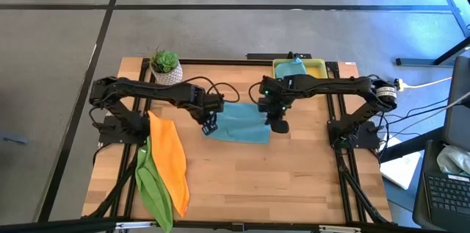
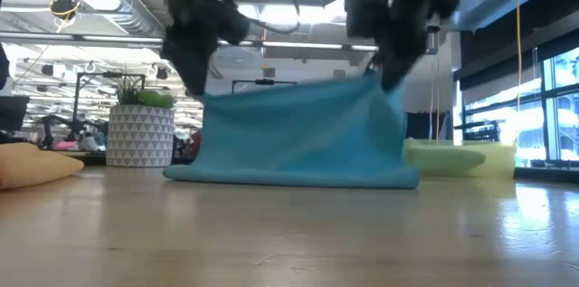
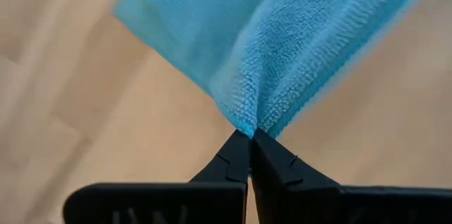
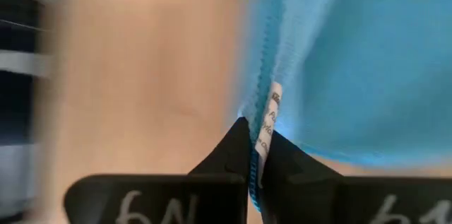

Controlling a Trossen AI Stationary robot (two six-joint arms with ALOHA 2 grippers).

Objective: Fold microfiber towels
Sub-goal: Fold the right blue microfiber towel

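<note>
Fuzzy looped microfiber teal towel (image 3: 296,33); smooth pale wooden table (image 1: 294,181); matt plastic tray (image 1: 317,66).

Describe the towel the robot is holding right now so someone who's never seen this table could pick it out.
Start at the wooden table and look to its middle, between the two dark arms. There a teal towel hangs lifted by its top corners, the left end effector shut on one, the right end effector on the other. Unlike the orange towel and lime green towel lying flat nearby, it is held.

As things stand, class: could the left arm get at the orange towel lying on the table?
Probably not yet. The left gripper is shut on the teal towel, shared with the right gripper. The orange towel lies uncovered close by, so after letting go it looks reachable.
</note>
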